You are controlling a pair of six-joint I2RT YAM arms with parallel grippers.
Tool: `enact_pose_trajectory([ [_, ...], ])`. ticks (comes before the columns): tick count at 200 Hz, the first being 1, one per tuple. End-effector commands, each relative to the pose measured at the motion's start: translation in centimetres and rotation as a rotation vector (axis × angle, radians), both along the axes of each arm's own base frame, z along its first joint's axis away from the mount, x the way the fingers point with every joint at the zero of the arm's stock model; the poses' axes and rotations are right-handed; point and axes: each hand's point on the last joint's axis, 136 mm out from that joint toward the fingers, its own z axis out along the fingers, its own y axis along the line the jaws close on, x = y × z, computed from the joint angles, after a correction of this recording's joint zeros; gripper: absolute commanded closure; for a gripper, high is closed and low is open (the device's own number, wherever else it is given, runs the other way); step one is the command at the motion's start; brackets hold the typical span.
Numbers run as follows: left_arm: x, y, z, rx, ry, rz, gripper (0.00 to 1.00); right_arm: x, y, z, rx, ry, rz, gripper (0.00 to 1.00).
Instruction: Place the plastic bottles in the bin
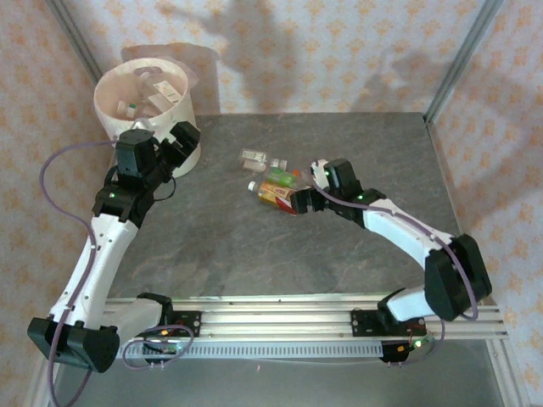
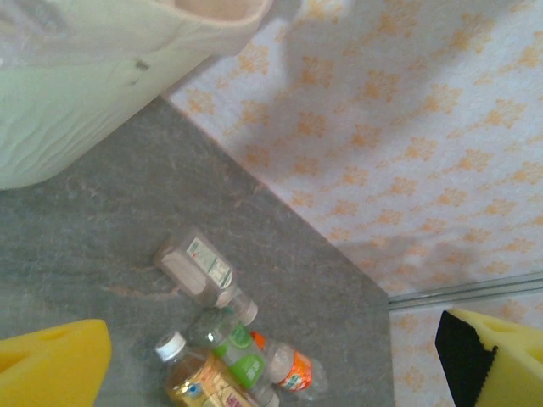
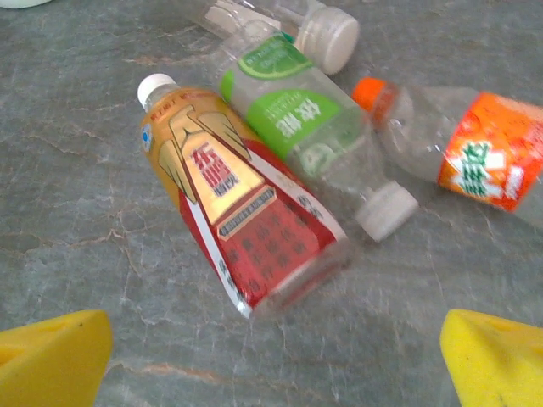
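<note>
The large round cream-white plastic bin [image 1: 100, 106] sits at the table's [image 1: 254, 254] far left corner. Four small clear plastic bottles [image 1: 273, 178] lie bunched toward the far edge. The right gripper [image 3: 271, 365] hangs spread and empty over them, apparently lining up a grasp. The left gripper [image 1: 163, 140], likewise released, hangs beside the bin

The left arm is reaching toward the far-left corner of the table [image 1: 254, 263], its left gripper [image 1: 161, 142] standing wide open. The right arm is bending in from the right edge, the right gripper [image 1: 299, 199] hovering spread wide near the middle.
</note>
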Motion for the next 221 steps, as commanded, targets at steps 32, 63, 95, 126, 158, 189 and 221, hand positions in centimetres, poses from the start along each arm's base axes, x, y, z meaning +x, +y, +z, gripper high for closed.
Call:
enact_pose_trajectory([
  [32, -0.9, 0.1, -3.2, 0.007, 0.093, 0.006, 0.00, 2.4, 2.6, -1.3, -0.081, -0.005, 0.206, 0.01],
  [63, -1.2, 0.7, -4.4, 0.053, 0.122, 0.022, 0.00, 3.6, 3.5, -1.9, -0.090, -0.008, 0.241, 0.01],
  [95, -1.0, 0.6, -4.8, 0.077, 0.144, 0.005, 0.00, 3.4, 4.3, -3.9, -0.114, 0.061, 0.316, 0.01],
  [126, -0.8, 0.5, -5.2, 0.069, 0.145, 0.005, 0.00, 3.0, 4.8, -5.0, -0.108, 0.106, 0.343, 0.01],
  [158, -0.6, 0.5, -6.0, 0.062, 0.157, 0.011, 0.00, 2.5, 4.8, -6.4, -0.160, 0.127, 0.354, 0.01],
  [189, -0.5, 0.4, -6.5, 0.061, 0.168, 0.008, 0.00, 1.0, 5.1, -7.2, -0.198, 0.130, 0.372, 0.01],
  [221, 0.0, 0.3, -6.6, 0.053, 0.169, 0.006, 0.00, 1.7, 5.4, -7.6, -0.226, 0.045, 0.303, 0.01],
])
